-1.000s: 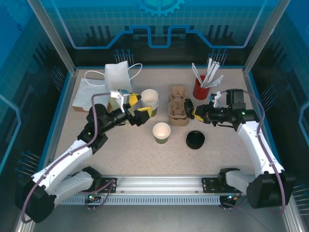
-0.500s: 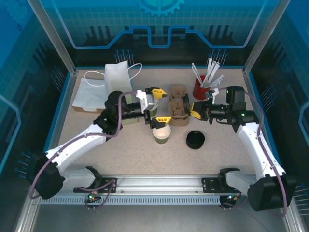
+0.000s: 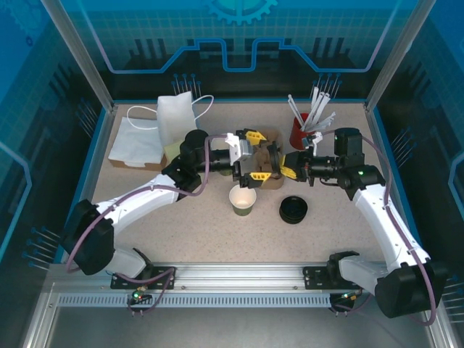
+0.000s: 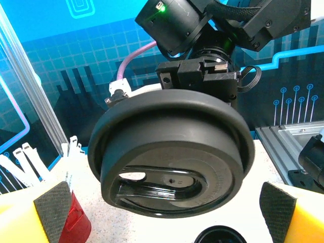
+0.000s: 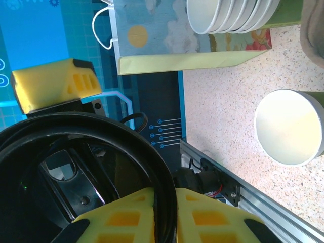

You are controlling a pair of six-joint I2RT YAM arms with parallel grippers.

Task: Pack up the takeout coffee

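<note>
Two grippers are brought together above the brown cup carrier (image 3: 270, 174) at mid-table.

- Right gripper (image 3: 290, 171): jaws pinched together on the rim of a black lid (image 4: 172, 136), which is held on edge and tilted.
- Left gripper (image 3: 257, 155): jaws spread wide. In the left wrist view one pad is seen on either side of the lid, neither touching it.
- Green cup (image 3: 243, 199): stood upright and uncovered on the table, just in front of the carrier and apart from both grippers.
- A second black lid (image 3: 293, 210) is seen lying flat to the right of the cup.

Risks, as judged:
- If the right jaws are opened before the left jaws are closed, the lid would be dropped onto the carrier or table.
- If the left jaws are closed off-centre on the domed face, the lid may be flexed or squeezed out sideways, since thin plastic is springy.
- With both arms crowded here, the carrier or the light, seemingly empty cup could be nudged or tipped.
- The red cup of straws (image 3: 301, 132), near the right wrist, could be knocked likewise.

Writing:
- No brand or legible text is found on the cup, lid or carrier.
- A small embossed mark on the lid is too fine to be read.
- A printed picture with a yellow disc is noted on the paper bag (image 5: 162, 30), but no words can be made out.
</note>
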